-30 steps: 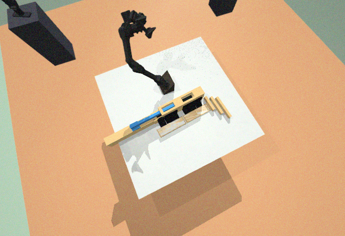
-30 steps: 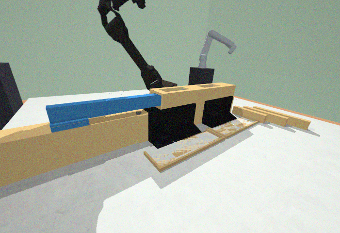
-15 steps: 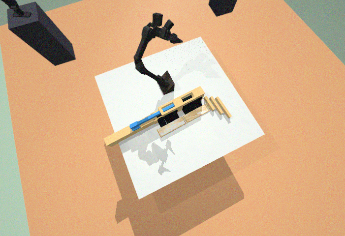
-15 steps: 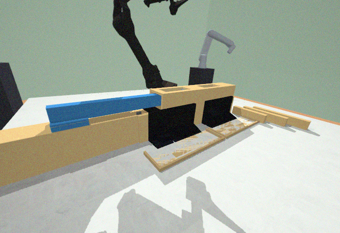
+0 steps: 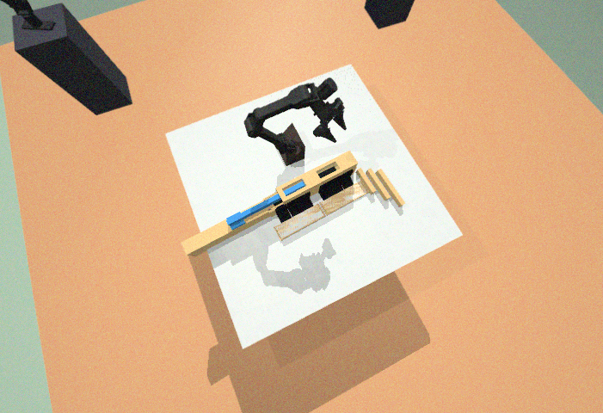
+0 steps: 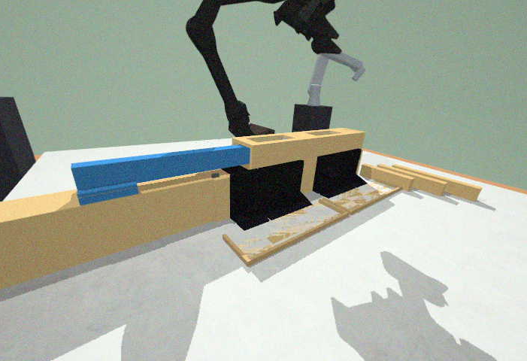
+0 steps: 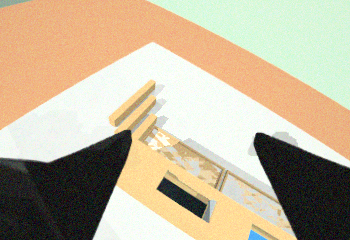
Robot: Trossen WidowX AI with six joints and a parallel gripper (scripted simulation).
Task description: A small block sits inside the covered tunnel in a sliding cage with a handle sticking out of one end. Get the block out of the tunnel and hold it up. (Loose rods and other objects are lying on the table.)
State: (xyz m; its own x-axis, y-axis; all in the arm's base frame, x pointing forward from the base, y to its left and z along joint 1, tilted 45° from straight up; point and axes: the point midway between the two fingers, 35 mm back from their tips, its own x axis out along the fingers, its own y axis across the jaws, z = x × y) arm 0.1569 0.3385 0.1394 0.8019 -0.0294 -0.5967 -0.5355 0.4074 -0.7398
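Inside the wooden tunnel (image 5: pixel 312 181) (image 6: pixel 309 149) (image 7: pixel 150 167) lies part of the blue handle (image 5: pixel 258 208) (image 6: pixel 157 168) (image 7: pixel 258 236); the tool (image 5: pixel 335 135) (image 7: pixel 192 136) above gapes wide, empty.

The tunnel (image 5: pixel 339 163) (image 6: pixel 309 156) (image 7: pixel 142 167) hides its inside walls.

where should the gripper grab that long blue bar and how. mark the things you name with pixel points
Grip the outer end of the blue bar (image 5: pixel 258 210) (image 6: pixel 157 165), coming from above, with the gripper's (image 5: pixel 336 135) fingers across its narrow width. That end stands clear of the tunnel (image 5: pixel 317 177) (image 6: pixel 306 147) (image 7: pixel 148 170) and rises above the wooden rail (image 5: pixel 209 237) (image 6: pixel 101 229), leaving both long sides probably reachable.
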